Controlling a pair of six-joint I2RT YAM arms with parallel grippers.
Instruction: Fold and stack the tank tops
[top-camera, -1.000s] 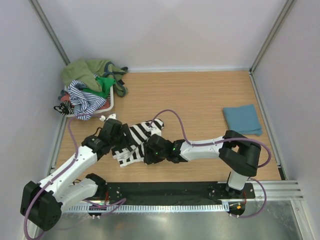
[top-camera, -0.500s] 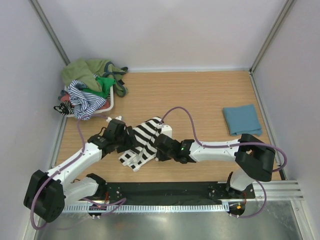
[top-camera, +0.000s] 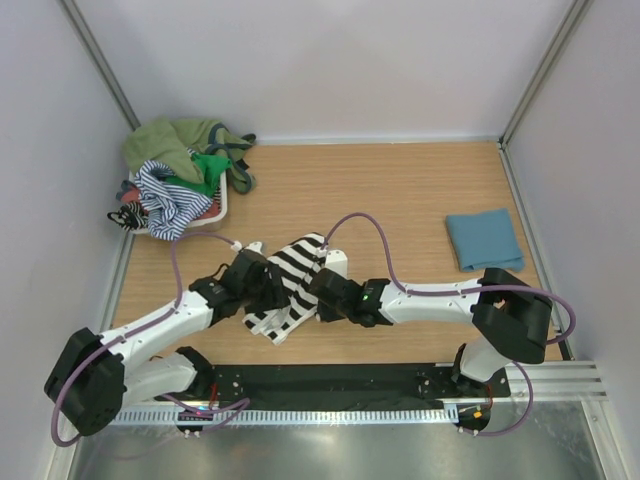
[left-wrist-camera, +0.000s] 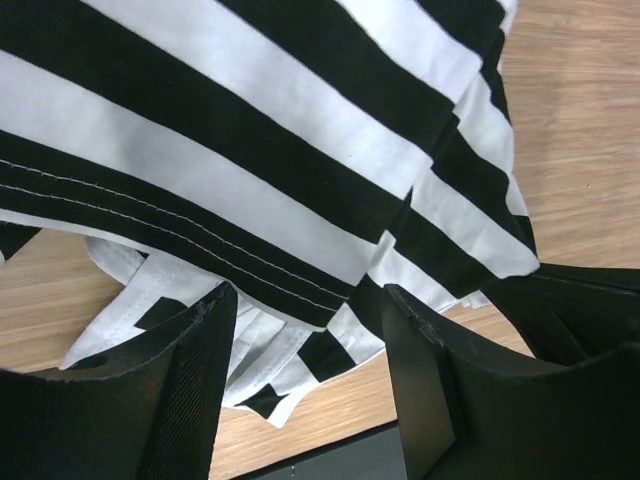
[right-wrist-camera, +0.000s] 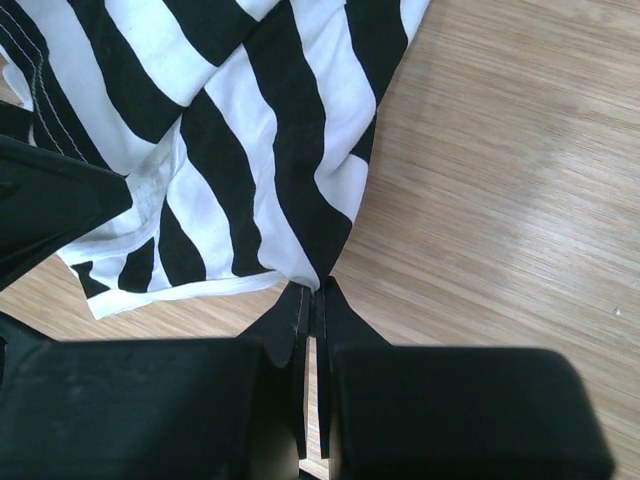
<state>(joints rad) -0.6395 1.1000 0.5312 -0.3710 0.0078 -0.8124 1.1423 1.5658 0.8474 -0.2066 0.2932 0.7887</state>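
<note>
Jaws at right clamp the striped top (right-wrist-camera: 250, 130) by its edge; left jaws gape astride its hem.

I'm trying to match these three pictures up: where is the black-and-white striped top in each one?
Top view: striped top just left of and below centre.
Left wrist view: it fills the upper part.
Right wrist view: upper left, corner nipped by the right pincer.
Shared landmark: the wooden table under it.

Right fingers (right-wrist-camera: 294, 328) pinched together; left fingers (left-wrist-camera: 188, 392) spread.
</note>
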